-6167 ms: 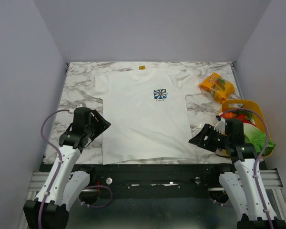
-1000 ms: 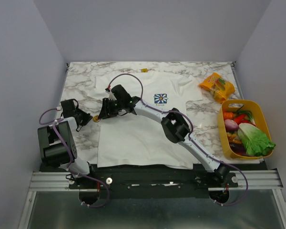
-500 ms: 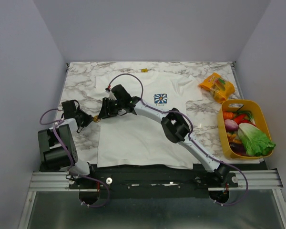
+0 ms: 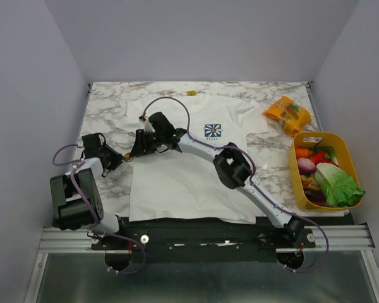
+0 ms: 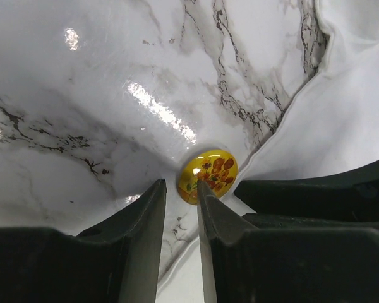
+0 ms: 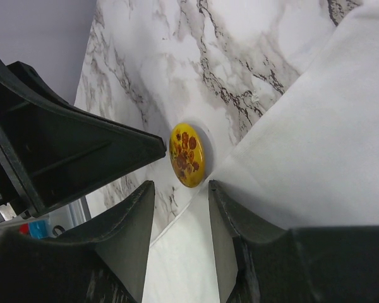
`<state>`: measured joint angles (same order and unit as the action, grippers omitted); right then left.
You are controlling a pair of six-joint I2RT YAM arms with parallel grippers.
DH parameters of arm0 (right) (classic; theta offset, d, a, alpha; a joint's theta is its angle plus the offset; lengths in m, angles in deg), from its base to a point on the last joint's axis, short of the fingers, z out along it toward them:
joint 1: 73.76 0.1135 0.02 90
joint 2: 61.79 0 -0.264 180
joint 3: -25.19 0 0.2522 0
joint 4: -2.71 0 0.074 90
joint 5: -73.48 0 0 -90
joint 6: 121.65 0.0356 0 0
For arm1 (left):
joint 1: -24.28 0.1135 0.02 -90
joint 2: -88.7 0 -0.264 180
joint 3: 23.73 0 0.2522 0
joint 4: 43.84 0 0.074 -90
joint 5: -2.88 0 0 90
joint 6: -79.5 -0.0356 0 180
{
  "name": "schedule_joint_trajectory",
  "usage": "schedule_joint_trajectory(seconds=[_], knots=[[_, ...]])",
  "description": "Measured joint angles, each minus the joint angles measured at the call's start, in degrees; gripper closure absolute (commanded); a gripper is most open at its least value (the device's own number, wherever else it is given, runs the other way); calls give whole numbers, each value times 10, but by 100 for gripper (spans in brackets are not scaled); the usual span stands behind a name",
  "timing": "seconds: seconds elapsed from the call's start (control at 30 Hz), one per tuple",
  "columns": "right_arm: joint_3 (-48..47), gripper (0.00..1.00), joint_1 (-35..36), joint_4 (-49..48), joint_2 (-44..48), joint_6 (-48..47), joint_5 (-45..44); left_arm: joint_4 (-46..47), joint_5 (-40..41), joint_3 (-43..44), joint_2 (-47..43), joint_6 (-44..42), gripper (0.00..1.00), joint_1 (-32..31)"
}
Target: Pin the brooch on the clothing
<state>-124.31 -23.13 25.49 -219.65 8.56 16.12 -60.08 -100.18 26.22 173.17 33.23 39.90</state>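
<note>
**Brooch at the shirt's left edge, a claw on either side**

Brooch (image 4: 127, 158) flat on the marble desk (image 4: 101, 120), right at the left edge of the white T-shirt (image 4: 189, 177), on the near side of the left sleeve. Round and yellow, with an orange flower print on its face. Touching the cloth or only just beside it: cannot tell. Not yet pinned.

Left claw (image 4: 115, 157) low over the desk, reaching in from the left. In the left wrist view, left claw (image 5: 180, 196) parted by a narrow gap, only marble and the shirt's edge between the fingers, nothing pinched. Brooch (image 5: 208, 176) just beyond the tips, slightly to one side.

Right claw (image 4: 135, 152) opposite it, at the end of an arm stretched across the T-shirt from the near right. In the right wrist view, right claw (image 6: 180, 192) spread somewhat wider, holding nothing, the shirt's edge beneath. Brooch (image 6: 187, 154) just off the tips there too.

Blue, white and yellow flower emblem (image 4: 212, 130) on the shirt's chest, well apart from the brooch. Orange snack packet (image 4: 288, 114) at the far right of the desk. Near it, yellow basket (image 4: 320, 135) of vegetables at the right edge.
</note>
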Motion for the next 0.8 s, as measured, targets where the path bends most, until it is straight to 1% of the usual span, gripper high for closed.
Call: schedule_joint_trajectory(seconds=[0.8], knots=[[57, 52, 0, -56, 37, -106, 3, -47, 22, -4, -37, 0, 62, 0]])
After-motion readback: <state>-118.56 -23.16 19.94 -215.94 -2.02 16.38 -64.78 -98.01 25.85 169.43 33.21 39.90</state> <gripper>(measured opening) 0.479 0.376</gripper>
